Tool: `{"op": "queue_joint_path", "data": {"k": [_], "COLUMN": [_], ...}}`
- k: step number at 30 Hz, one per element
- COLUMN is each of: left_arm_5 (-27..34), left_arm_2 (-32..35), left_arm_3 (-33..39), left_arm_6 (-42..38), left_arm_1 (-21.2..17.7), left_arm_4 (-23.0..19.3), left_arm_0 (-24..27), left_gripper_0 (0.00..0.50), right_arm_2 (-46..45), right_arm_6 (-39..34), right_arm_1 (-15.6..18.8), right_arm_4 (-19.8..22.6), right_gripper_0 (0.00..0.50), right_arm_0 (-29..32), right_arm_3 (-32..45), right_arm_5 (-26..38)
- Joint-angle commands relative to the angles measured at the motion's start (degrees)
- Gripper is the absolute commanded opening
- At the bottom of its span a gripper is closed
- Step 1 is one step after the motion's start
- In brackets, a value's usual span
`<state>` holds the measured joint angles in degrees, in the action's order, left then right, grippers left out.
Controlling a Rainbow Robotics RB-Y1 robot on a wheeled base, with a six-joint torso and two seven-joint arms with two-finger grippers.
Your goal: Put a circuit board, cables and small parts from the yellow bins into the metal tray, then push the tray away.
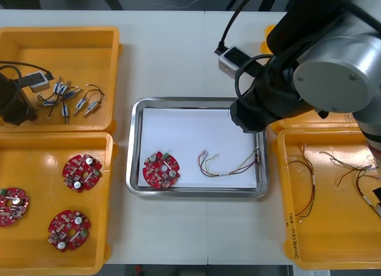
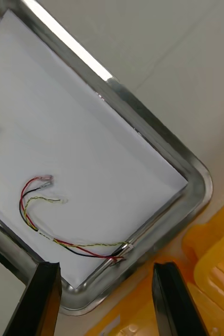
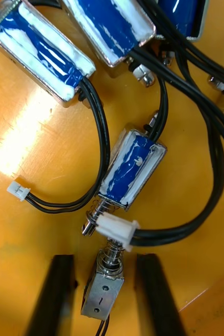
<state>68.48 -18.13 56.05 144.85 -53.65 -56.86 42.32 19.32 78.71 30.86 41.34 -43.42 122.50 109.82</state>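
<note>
**Left end effector (image 3: 105,260) is straddling a small metal part (image 3: 102,291) in its yellow bin (image 1: 59,33).**

I am seeing its fingers (image 3: 59,294) standing apart and gripping nothing. The part is lying between them, its long axis running along the fingers and its spring end pointing toward a blue-wrapped part (image 3: 130,173) just beyond. I am judging that a straight close would catch it across its narrow sides. The right end effector (image 2: 105,268) is hanging open and empty over the metal tray (image 1: 136,145), where a circuit board (image 1: 161,169) and a red and yellow cable (image 1: 232,166) are already lying.
</note>
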Motion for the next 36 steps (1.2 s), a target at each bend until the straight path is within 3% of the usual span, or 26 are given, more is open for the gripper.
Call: {"op": "queue_joint_path", "data": {"k": [1,11,20,29,36], "left_arm_5": [-0.72,-0.63,2.45,7.72,13.34], "left_arm_2": [-0.77,-0.77,-0.07,4.77,6.79], "left_arm_3": [-0.06,-0.15,-0.06,1.61,7.23], "left_arm_6": [3.60,3.77,3.33,1.93,-5.90], "left_arm_1": [-3.04,-3.13,-3.13,-3.31,-4.01], "left_arm_4": [-0.53,-0.71,-0.79,0.00,1.49], "left_arm_0": [2.41,2.41,4.43,5.22,5.14], "left_gripper_0": [0.000,0.000,0.000,0.000,0.000], "right_arm_2": [-4.37,-17.56,-25.12,-30.48,-31.53], "right_arm_6": [-3.56,-3.65,-2.59,-1.27,-1.10], "right_arm_1": [5.00,8.17,9.57,9.57,9.75], "right_arm_4": [0.76,4.54,0.41,-3.98,-7.94], "right_gripper_0": [0.500,0.500,0.500,0.500,0.500], "right_arm_0": [-2.10,-1.40,-1.14,-1.14,-1.14], "right_arm_3": [1.95,-2.79,-10.62,-16.06,-18.96], "right_arm_5": [0.18,0.18,0.18,0.18,0.18]}}
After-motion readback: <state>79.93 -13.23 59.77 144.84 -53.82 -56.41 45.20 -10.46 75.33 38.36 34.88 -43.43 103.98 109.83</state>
